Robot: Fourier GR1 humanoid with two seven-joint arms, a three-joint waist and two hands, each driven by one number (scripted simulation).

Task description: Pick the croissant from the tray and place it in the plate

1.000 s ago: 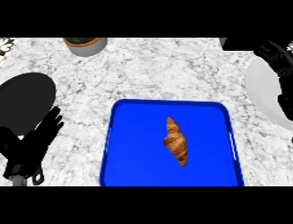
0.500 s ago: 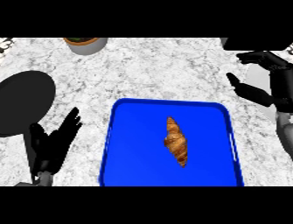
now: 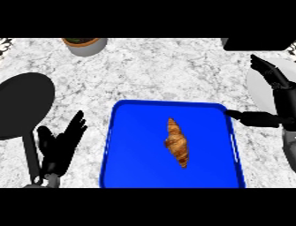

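Note:
A brown croissant (image 3: pixel 177 142) lies lengthwise in the middle of the blue tray (image 3: pixel 130 154). A white plate (image 3: pixel 262 84) sits at the right edge, partly hidden behind my right hand (image 3: pixel 290 103). That hand is open, fingers straight and pointing away, thumb stretched toward the tray's right corner. It is apart from the croissant, to its right and a little farther back. My left hand (image 3: pixel 62 143) is open beside the tray's left edge, fingers up, holding nothing.
A black frying pan (image 3: pixel 14 106) lies at the left, its handle running down beside my left hand. A grey pot with a plant (image 3: pixel 85 45) stands at the back. A dark object (image 3: pixel 256 43) sits at the back right corner.
My right hand has moved down and inward from the back right, nearing the tray's right corner. My left hand has shifted right, away from the pan and closer to the tray.

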